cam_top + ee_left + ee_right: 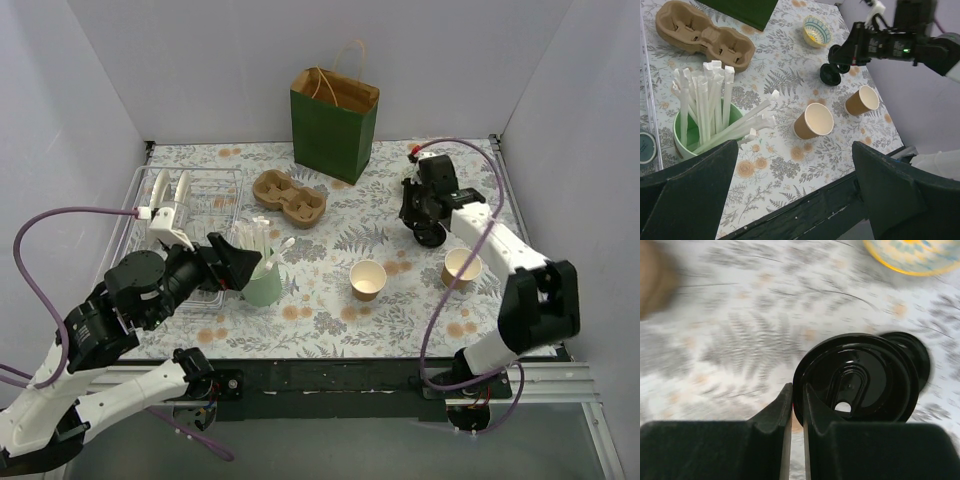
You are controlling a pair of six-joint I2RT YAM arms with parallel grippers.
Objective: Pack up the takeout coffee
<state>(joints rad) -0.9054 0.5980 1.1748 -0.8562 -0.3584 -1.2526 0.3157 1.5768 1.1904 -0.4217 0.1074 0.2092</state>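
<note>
No cup with a lid on it shows in any view. My right gripper [426, 222] [798, 392] is shut on the rim of a round black plastic lid [860, 380], held on edge well above the cloth; the lid also shows in the top view [431, 238] and the left wrist view [830, 75]. Two lidless brown paper cups with cream insides stand upright: one mid-table [368, 279] [813, 121], one further right [461, 268] [862, 100]. My left gripper [236, 266] [795, 147] is open and empty, beside the mint-green cup of white sticks [263, 286] [690, 131].
A green paper bag [334, 122] stands open at the back. A brown pulp cup carrier [289, 197] [702, 32] lies in front of it. A clear wire rack [205, 185] is at the left. A small patterned bowl [816, 31] [912, 255] sits near the lid.
</note>
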